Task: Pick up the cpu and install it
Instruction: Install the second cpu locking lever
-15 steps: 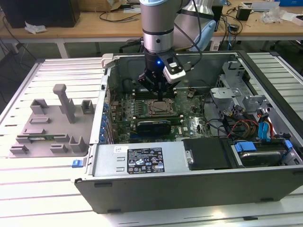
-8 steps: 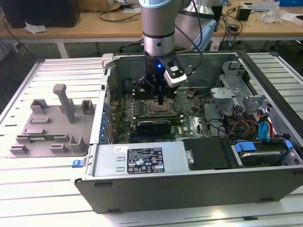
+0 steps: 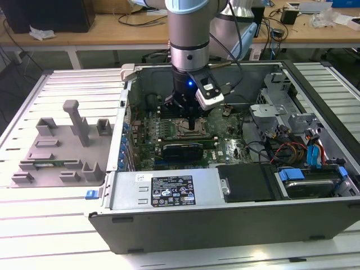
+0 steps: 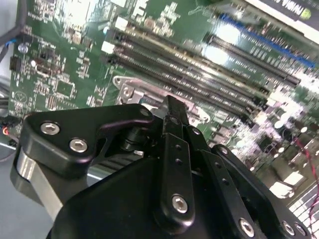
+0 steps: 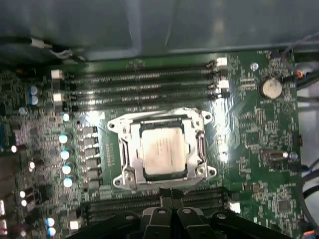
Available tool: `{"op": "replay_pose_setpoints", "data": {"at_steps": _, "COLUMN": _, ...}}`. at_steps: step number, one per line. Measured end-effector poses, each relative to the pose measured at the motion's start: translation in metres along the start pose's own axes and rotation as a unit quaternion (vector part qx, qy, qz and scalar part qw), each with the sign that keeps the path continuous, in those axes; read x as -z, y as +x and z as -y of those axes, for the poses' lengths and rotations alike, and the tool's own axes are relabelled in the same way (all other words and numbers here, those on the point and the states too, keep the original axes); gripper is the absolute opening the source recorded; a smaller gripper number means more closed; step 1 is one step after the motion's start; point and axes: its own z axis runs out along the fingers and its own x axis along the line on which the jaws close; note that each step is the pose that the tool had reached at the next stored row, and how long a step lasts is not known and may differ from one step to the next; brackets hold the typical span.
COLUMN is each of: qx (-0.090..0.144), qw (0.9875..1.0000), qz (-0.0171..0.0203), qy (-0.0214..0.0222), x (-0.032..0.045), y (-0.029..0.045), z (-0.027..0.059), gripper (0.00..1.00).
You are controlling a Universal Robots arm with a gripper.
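Chip [image 5: 163, 152] seated flat in the socket frame [image 5: 124, 149] on the green board [image 5: 259, 129], metal top up. Gripper [image 5: 169, 201] just off the frame's 6 o'clock edge, fingers pressed together, empty; chip toward 12 o'clock from the fingertips.

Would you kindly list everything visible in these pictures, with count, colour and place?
cpu: one, pale silver, lying in the socket frame.
socket frame: one, metal-rimmed, on the motherboard.
motherboard: one, green, inside the case.
computer case: one, grey, open, on the table.
card: one, black, on the board nearer the camera than the socket.
fixture tray: one, grey, exterior view's left.
table: one, white, slatted.
gripper: one, black, just above the socket's edge, empty.
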Motion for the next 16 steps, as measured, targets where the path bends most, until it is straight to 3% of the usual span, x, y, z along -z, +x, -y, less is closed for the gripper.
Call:
{"op": "replay_pose_setpoints", "data": {"at_steps": 4, "qx": 0.000, "qw": 1.0000, "qz": -0.0001, "qy": -0.0007, "x": -0.0008, "y": -0.0003, "z": 0.0066, "gripper": 0.11}}
{"op": "replay_pose_setpoints", "data": {"at_steps": 7, "qx": 0.003, "qw": 1.0000, "qz": -0.0008, "qy": -0.0079, "x": -0.0034, "y": 0.0036, "z": 0.0087, "gripper": 0.11}}
{"op": "replay_pose_setpoints", "data": {"at_steps": 12, "qx": 0.006, "qw": 0.9999, "qz": -0.0008, "qy": -0.0087, "x": -0.0074, "y": 0.0049, "z": 0.0163, "gripper": 0.11}}
{"op": "replay_pose_setpoints", "data": {"at_steps": 16, "qx": 0.006, "qw": 0.9999, "qz": -0.0008, "qy": -0.0088, "x": -0.0078, "y": 0.0051, "z": 0.0167, "gripper": 0.11}}
